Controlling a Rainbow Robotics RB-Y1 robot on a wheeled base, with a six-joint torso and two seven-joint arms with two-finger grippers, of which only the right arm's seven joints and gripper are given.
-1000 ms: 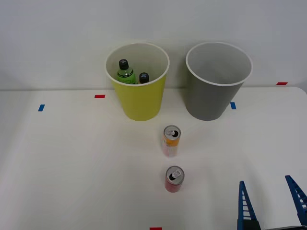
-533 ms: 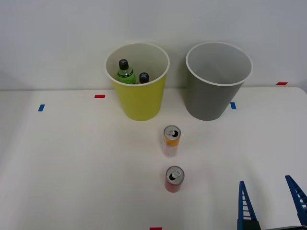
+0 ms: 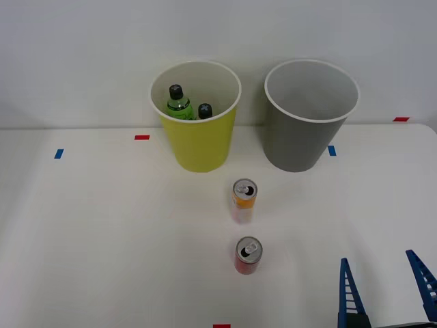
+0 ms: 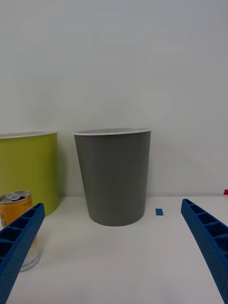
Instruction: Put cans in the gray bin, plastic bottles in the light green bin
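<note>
1. The right end effector (image 3: 386, 290) is raised above the near right corner of the desk (image 3: 102, 232), its two blue ribbed fingers (image 3: 348, 294) spread wide apart and holding nothing.
2. The red can (image 3: 247, 255) stands upright on the desk, to the left of the end effector and apart from it.
3. The orange can (image 3: 243, 201) stands upright just behind the red can, nearer the bins, with a clear gap between the two.
4. In the wrist view the orange can (image 4: 18, 228) shows partly behind one open finger (image 4: 19, 242).
5. The gray bin (image 3: 308, 116) stands upright at the back of the desk, right of centre; what shows of its pale inside holds nothing.
6. The green bin (image 3: 198, 117) stands upright just left of the gray bin, with a narrow gap between them.
7. Two bottles sit inside the green bin: a green bottle (image 3: 178, 102) and a second bottle (image 3: 205, 111) of which only the black cap shows, close beside it.
8. Small red and blue tape marks (image 3: 142, 137) lie on the desk.
</note>
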